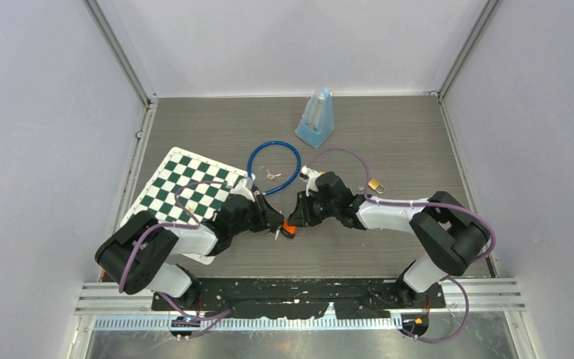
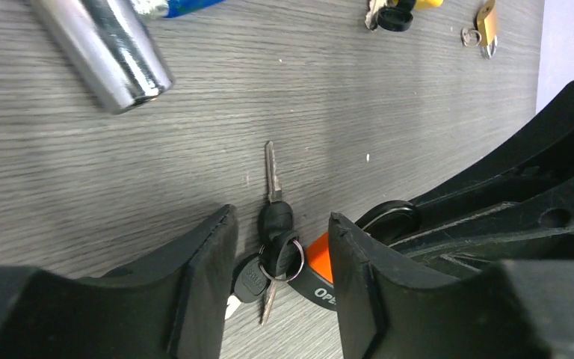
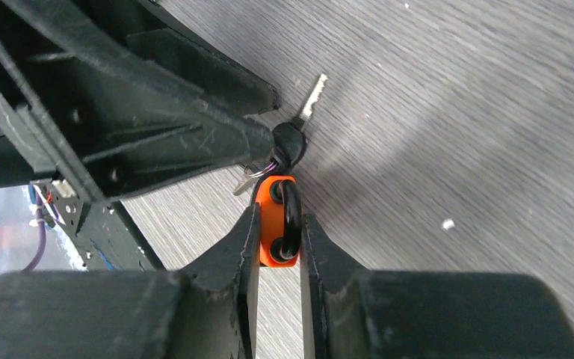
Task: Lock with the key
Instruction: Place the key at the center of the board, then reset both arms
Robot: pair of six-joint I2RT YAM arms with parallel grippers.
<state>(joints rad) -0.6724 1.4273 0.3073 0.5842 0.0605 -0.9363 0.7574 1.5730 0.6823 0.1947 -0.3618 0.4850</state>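
Observation:
An orange padlock (image 3: 270, 232) with a black shackle (image 3: 291, 217) is clamped between the fingers of my right gripper (image 3: 278, 218), just above the table. In the top view the padlock (image 1: 290, 229) sits between my right gripper (image 1: 300, 215) and my left gripper (image 1: 277, 226). My left gripper (image 2: 280, 221) is open, its fingers either side of a bunch of black-headed keys (image 2: 275, 243) on a ring. One key blade (image 2: 270, 172) points away. The keys (image 3: 288, 142) touch the padlock's end; whether one is in the keyhole is hidden.
A blue cable lock (image 1: 274, 166) with small keys (image 1: 271, 175) lies behind the grippers; its silver end (image 2: 112, 56) shows in the left wrist view. A brass padlock (image 1: 376, 184) is at the right, a blue cone-shaped object (image 1: 315, 118) at the back, a checkerboard (image 1: 187, 191) at the left.

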